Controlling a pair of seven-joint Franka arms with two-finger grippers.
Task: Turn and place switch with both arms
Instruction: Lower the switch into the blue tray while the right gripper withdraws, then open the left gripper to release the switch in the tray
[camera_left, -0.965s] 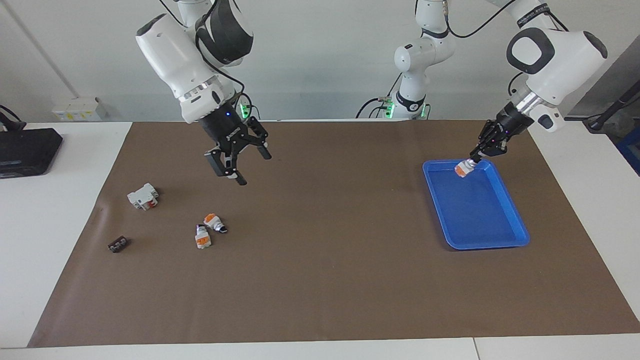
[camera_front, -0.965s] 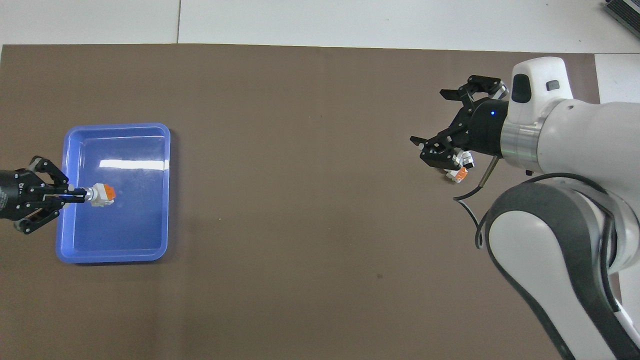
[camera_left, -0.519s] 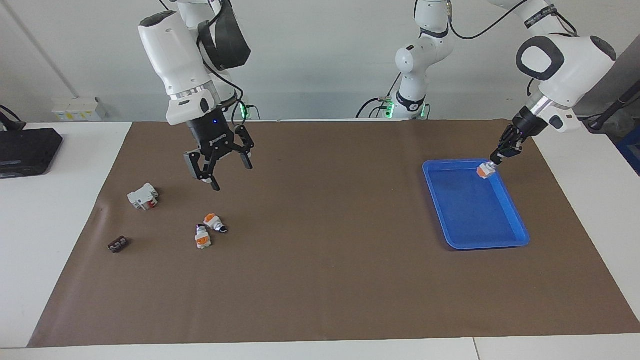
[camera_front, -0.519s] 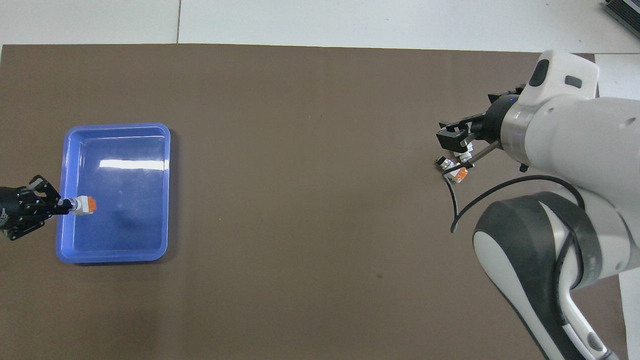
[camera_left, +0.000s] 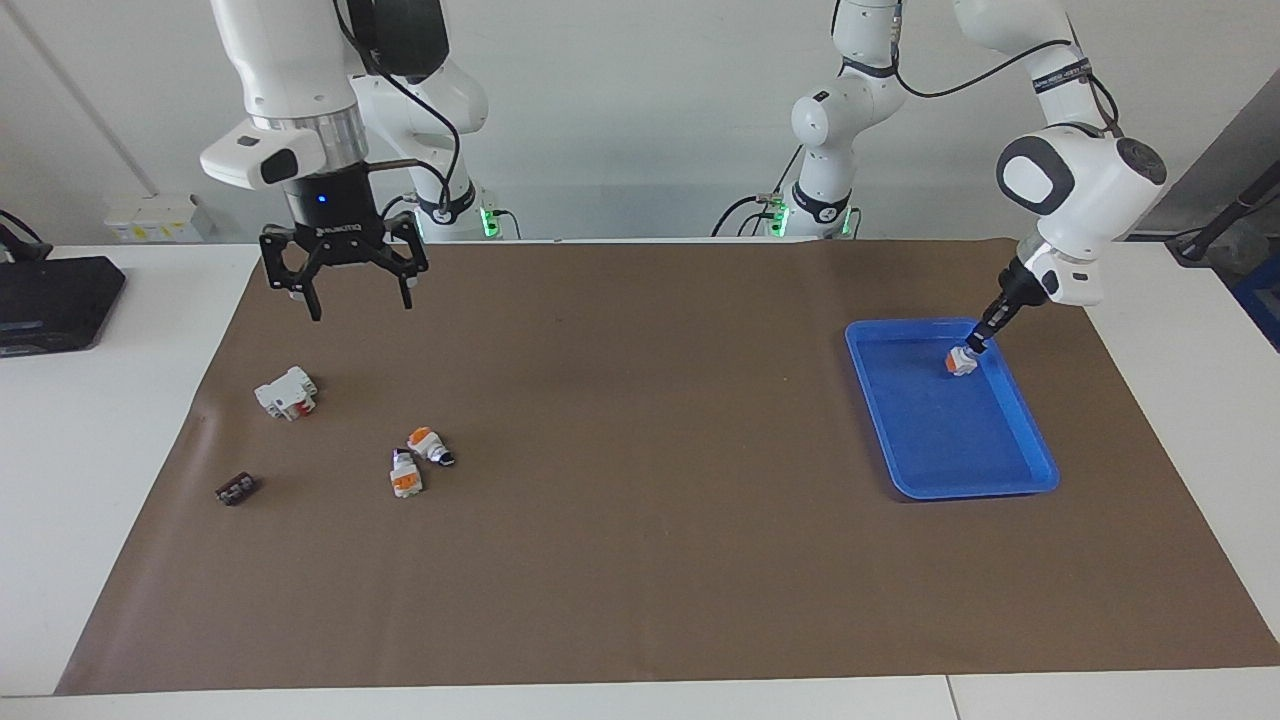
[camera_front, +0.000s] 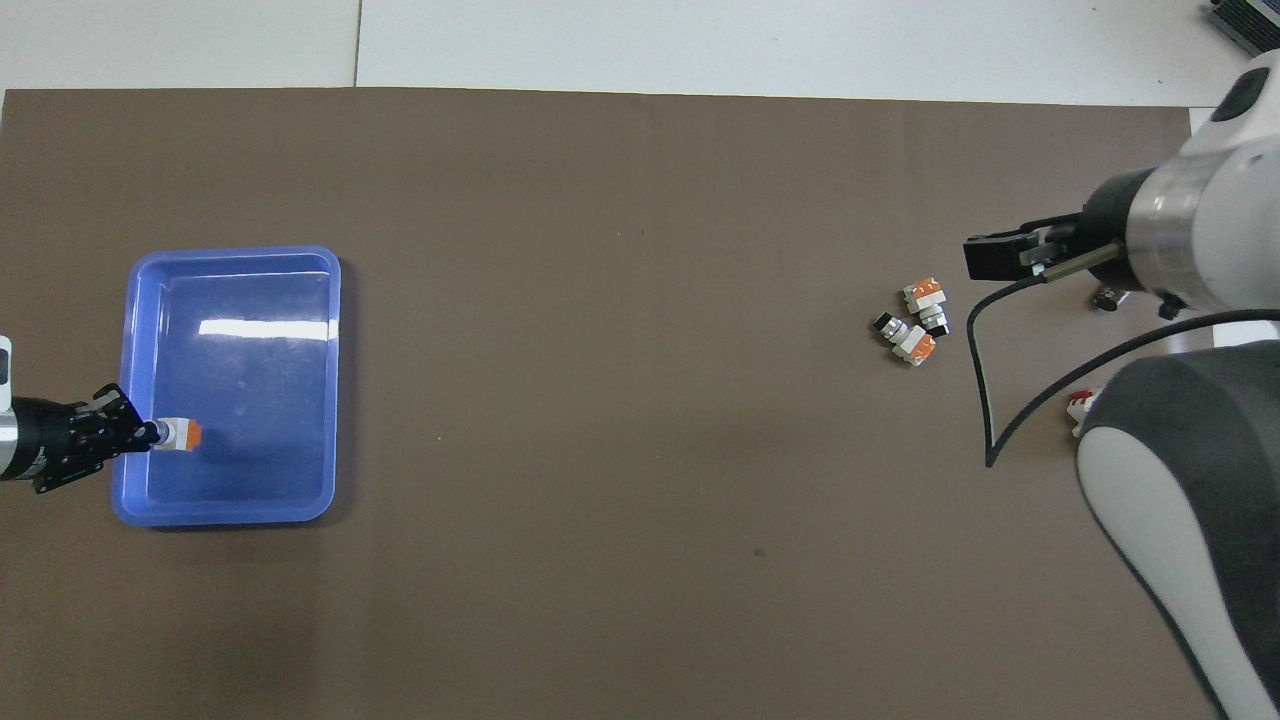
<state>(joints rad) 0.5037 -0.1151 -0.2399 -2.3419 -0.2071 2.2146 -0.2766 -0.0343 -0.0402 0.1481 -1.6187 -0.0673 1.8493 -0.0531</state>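
Observation:
My left gripper (camera_left: 976, 342) is shut on the knob end of a switch (camera_left: 960, 363) with a white body and an orange block. It holds the switch low inside the blue tray (camera_left: 1030, 478), by its outer side edge. In the overhead view the gripper (camera_front: 148, 436) and the switch (camera_front: 183, 433) show just inside the tray (camera_front: 235, 512). Two more switches (camera_left: 430, 444) (camera_left: 404, 476) lie side by side on the brown mat, also in the overhead view (camera_front: 925, 296) (camera_front: 908, 340). My right gripper (camera_left: 360, 300) is open and empty, raised over the mat, farther from the robots than those switches.
A larger white block with a red part (camera_left: 286, 392) and a small dark brown flat piece (camera_left: 235, 489) lie on the mat toward the right arm's end. A black device (camera_left: 50, 300) sits on the white table off the mat. The bases of my own two arms (camera_left: 835, 120) stand at the back.
My left gripper has moved the switch down into the tray by its outer side edge. My right gripper has swung away from over the two switches toward its own end and turned to point mostly down.

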